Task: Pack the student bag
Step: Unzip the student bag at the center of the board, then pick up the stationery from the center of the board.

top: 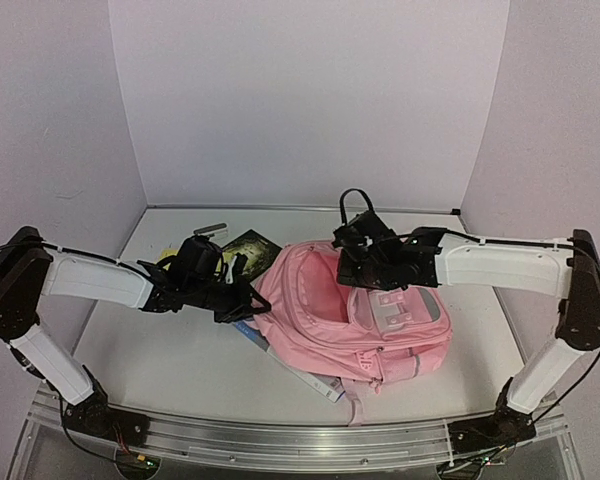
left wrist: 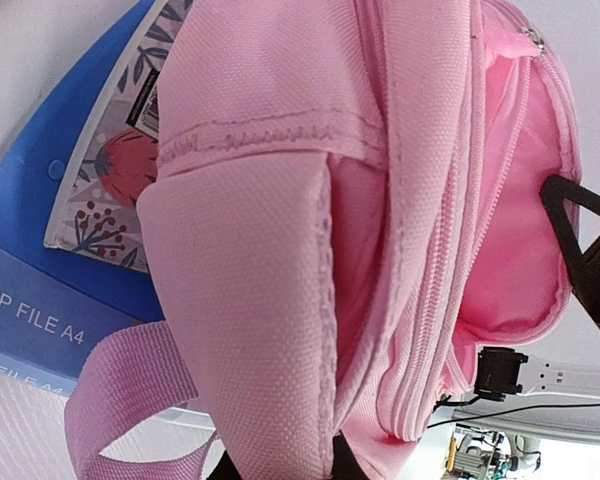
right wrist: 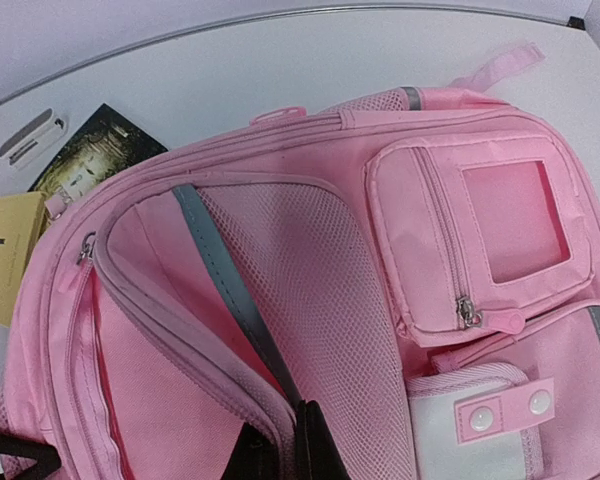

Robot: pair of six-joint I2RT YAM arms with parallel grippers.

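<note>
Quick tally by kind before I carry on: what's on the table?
Pink fabric backpack: 1
Blue plastic clip file: 1
Books and pads: 3 (dark-covered book, yellow booklet, floral-print pad)
Small grey-white oblong item: 1
Total: 6

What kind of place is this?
Probably a robot lab booth, not a classroom: plain white walls box in a white table, and two robot arms bolted to a metal rail hold a student bag.

A dark-covered book (right wrist: pixel 95 150) lay toward the far edge of the tabletop (top: pixel 160 350), a yellow pad (right wrist: pixel 5 250) just beside it and a small grey-white case (right wrist: pixel 30 135) farther back. Nearer the front edge, a blue clip file (left wrist: pixel 40 200) lay under a floral-printed booklet (left wrist: pixel 110 190).
</note>
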